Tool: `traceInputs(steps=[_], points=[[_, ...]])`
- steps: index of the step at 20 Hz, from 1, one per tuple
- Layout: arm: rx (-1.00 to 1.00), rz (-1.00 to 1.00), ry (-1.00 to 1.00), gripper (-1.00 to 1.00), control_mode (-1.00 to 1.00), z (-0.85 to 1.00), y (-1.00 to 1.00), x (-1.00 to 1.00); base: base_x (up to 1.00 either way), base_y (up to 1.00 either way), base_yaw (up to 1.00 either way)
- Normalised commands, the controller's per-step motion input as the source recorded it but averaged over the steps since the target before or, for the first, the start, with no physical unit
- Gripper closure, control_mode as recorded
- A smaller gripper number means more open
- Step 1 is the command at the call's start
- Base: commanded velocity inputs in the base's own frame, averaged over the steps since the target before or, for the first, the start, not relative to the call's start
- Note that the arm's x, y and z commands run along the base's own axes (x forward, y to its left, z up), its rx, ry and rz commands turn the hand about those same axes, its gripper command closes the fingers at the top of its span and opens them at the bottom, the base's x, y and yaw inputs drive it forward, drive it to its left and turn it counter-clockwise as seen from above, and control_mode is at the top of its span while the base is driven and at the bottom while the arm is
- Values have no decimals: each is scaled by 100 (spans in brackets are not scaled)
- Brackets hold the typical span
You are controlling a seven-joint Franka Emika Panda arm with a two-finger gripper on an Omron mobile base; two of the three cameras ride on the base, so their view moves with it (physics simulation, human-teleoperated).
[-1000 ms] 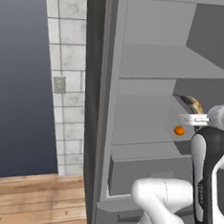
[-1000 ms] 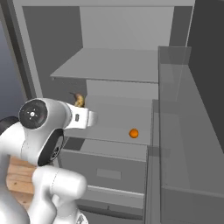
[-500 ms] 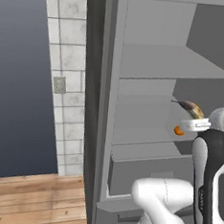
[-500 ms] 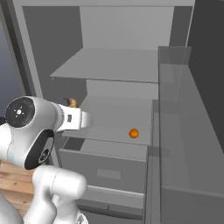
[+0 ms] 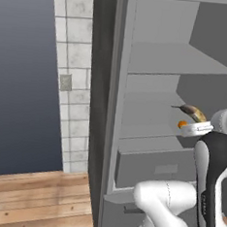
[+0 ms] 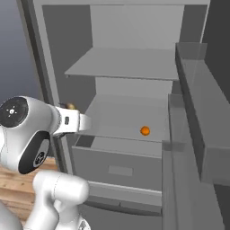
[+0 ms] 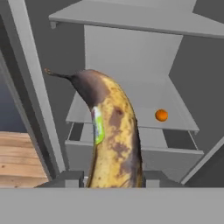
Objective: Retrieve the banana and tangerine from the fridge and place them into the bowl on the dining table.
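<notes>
the pincer (image 7: 113,177) is clamped on the banana (image 7: 111,135), held in front of the fridge (image 6: 134,76); the tangerine (image 6: 145,130) sits on the fridge shelf. the long banana could clip the fridge frame and slip.

- The claw (image 7: 113,178) sits in front of the open fridge (image 6: 134,67), and the banana (image 7: 111,135) clamped between its jaws sticks out ahead, taking the middle of the way forward.
- Beyond the banana's tip, the middle shelf (image 6: 130,119) lies mostly bare; the tangerine (image 7: 161,115) sits alone on it, off to the claw's right and well apart from the banana.
- The upper shelf (image 7: 140,22) caps the room above.
- Below and ahead, the drawer (image 6: 119,166) front closes off the lower part.
- The fridge's grey side frame (image 7: 30,87) stands close on the claw's left.
- The door shelves (image 6: 197,134) crowd the right.
</notes>
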Motion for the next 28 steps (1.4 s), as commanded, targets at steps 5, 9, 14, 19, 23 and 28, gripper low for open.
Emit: traceInputs(steps=[5,9,14,19,23,28], points=[[0,0,0,100,100,0,0,0,-42,60,-4],[0,0,0,100,100,0,0,0,-53,53,-2],[0,0,0,100,100,0,0,0,-66,48,-1],[0,0,0,100,100,0,0,0,-66,49,-3],[0,0,0,100,100,0,0,0,-56,52,-2],[0,0,0,100,100,0,0,0,-54,49,-2]])
